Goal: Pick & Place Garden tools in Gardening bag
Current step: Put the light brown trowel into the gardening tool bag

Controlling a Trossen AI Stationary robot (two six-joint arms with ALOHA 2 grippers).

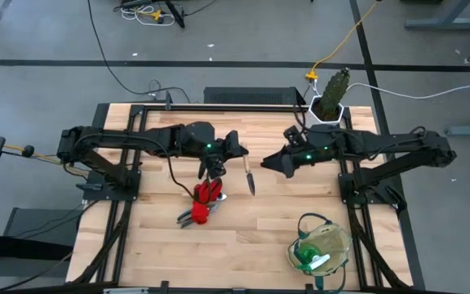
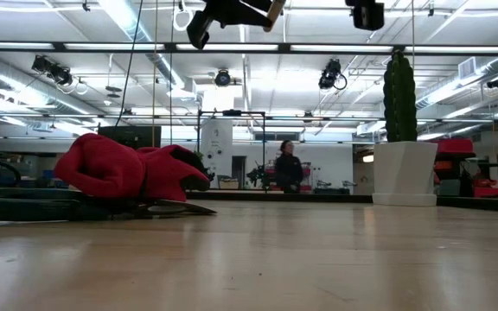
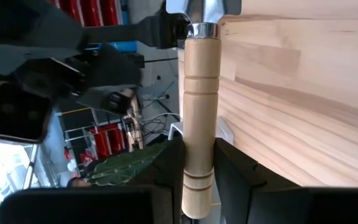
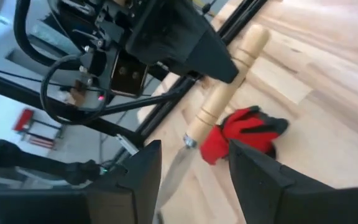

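Left gripper [image 1: 233, 152]: I see it raised over the table's middle, fingers [image 3: 169, 168] clamped on the wooden handle of the trowel [image 1: 248, 175].
Trowel: held off the table; handle runs straight out from between the left fingers, metal blade pointing away toward the table's near edge.
Gloves [image 1: 206, 196]: red heap lying on the table [image 1: 268, 220] below and just nearer than the left gripper, on top of a dark-handled tool [image 2: 24, 208] I can't make out clearly.
Right gripper [image 1: 272, 162]: hangs just beside the trowel, facing the left gripper; fingers [image 4: 253, 174] stand apart with nothing between them.
Gardening bag [image 1: 321, 249]: on the table well nearer than the right gripper, by the near right corner; something green and white lies inside.
Cactus [image 1: 333, 91]: in its white pot [image 1: 326, 113], just behind the right arm at the far edge.
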